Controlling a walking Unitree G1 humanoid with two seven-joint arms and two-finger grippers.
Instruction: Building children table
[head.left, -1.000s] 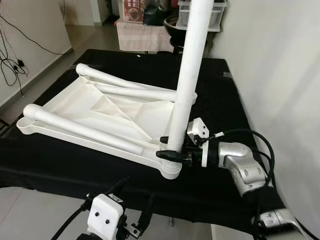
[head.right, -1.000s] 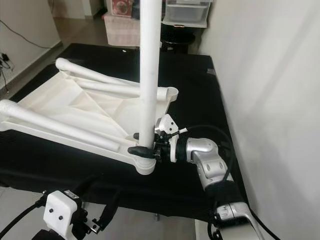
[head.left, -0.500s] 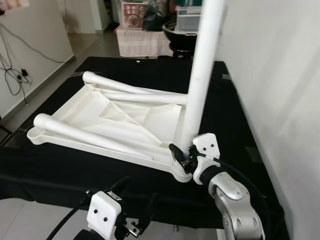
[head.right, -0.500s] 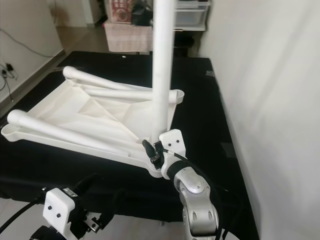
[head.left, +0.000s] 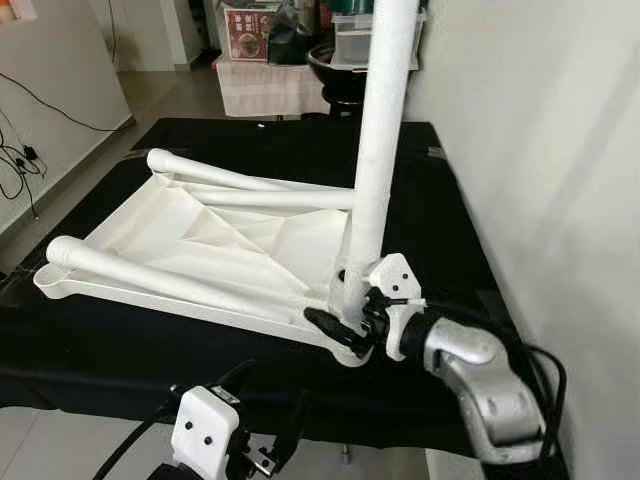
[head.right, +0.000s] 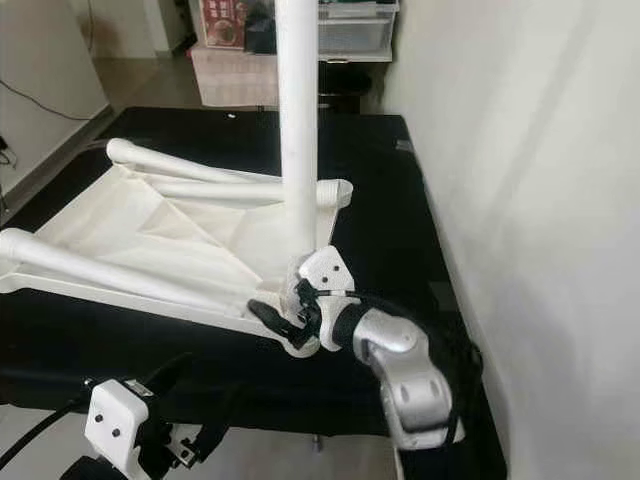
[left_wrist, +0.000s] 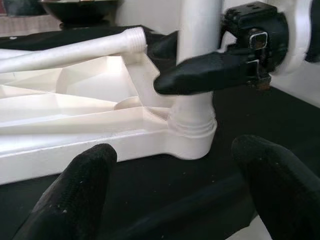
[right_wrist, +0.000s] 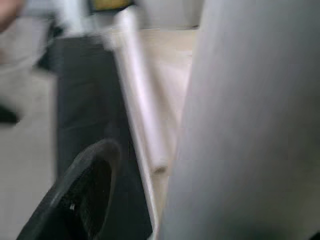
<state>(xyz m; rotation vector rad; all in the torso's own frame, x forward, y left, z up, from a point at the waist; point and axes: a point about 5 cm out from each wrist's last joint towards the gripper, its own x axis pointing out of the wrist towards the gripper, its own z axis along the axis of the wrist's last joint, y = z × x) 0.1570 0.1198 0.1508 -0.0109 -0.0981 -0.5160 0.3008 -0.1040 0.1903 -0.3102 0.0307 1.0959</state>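
A black-draped table (head.left: 150, 350) fills the room's centre beside a plain white wall (head.left: 540, 130) at 3 o'clock. At 12 o'clock, a cloth-covered stand (head.left: 265, 85) carries a red box (head.left: 248, 20), and a dark bowl (head.left: 335, 62) sits on a stool beside it. Cables (head.left: 20, 160) trail along the 9 o'clock wall.

A home, a lived-in room: plain white walls (head.left: 530, 150), a tiled floor (head.left: 150, 95), loose cables (head.left: 20, 150) trailing down the left wall, a black-covered table (head.left: 440, 200), and at the back a cloth-covered stand (head.left: 265, 85) with a printed box (head.left: 250, 18), and beside it a dark bowl (head.left: 335, 62) and a plastic drawer bin (head.right: 355, 25)
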